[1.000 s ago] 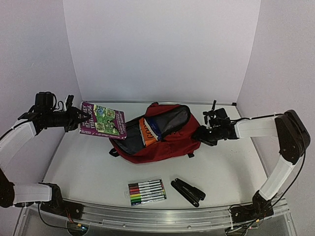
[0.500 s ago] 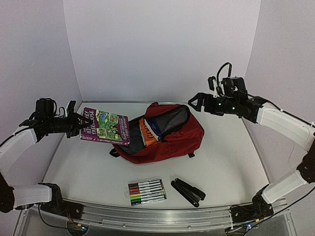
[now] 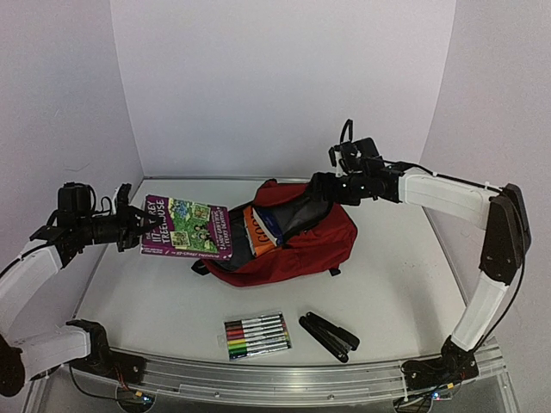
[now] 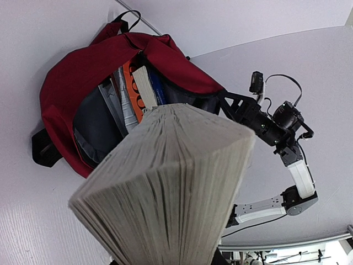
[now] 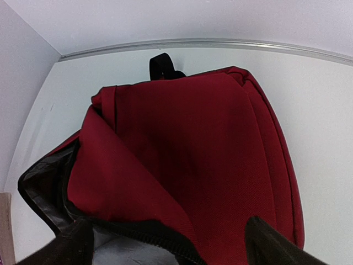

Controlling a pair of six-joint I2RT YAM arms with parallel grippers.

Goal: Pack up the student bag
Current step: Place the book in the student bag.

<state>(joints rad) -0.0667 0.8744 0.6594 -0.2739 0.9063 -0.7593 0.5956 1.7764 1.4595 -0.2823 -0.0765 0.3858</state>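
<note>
Clamping book (image 3: 185, 228) in L gripper (image 3: 136, 226) beside open student bag (image 3: 331, 237); R gripper (image 3: 319, 187) spread wide, astride flap edge.

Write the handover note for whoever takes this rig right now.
The left gripper is shut on a purple paperback book, held in the air just left of the bag's opening.
The right gripper is open, its fingers either side of the raised flap edge.
The dark red fabric backpack lies on the white table, unzipped.
Done: an orange-covered book is inside.
Left: slide the purple book in; the clear pack of coloured markers and the black folded tool are unpacked.
</note>
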